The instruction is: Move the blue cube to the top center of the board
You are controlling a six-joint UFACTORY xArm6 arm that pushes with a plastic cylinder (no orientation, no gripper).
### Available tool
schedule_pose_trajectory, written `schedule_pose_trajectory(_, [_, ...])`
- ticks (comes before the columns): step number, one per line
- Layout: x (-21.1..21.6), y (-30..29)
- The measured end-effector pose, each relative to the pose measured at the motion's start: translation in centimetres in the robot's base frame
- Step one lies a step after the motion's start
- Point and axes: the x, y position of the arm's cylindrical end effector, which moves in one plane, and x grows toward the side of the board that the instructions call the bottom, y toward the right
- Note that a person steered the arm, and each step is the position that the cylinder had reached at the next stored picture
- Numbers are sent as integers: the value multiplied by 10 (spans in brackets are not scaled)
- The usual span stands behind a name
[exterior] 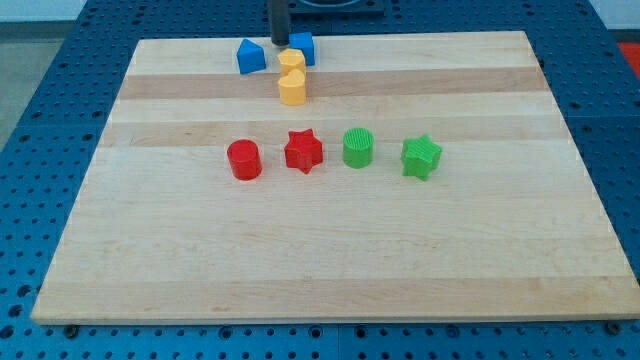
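The blue cube [303, 47] sits near the board's top edge, a little left of centre. My tip [279, 41] is at the view's top, just left of the cube and right of a blue triangular block [250, 56]. Two yellow blocks stand just below: one [292, 62] touches the cube's lower left, the other [292, 88] sits under it.
A row crosses the board's middle: a red cylinder [244, 159], a red star [303, 151], a green cylinder [358, 147] and a green star [421, 156]. The wooden board [330, 260] lies on a blue perforated table.
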Motion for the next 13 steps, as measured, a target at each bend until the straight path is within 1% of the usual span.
schedule_pose_trajectory(3, [-1,-56])
schedule_pose_trajectory(4, [4,-60])
schedule_pose_trajectory(5, [24,-47])
schedule_pose_trajectory(7, [60,-43])
schedule_pose_trajectory(8, [70,-43])
schedule_pose_trajectory(9, [65,-43])
schedule_pose_trajectory(10, [41,-40])
schedule_pose_trajectory(11, [37,-18])
schedule_pose_trajectory(13, [47,42])
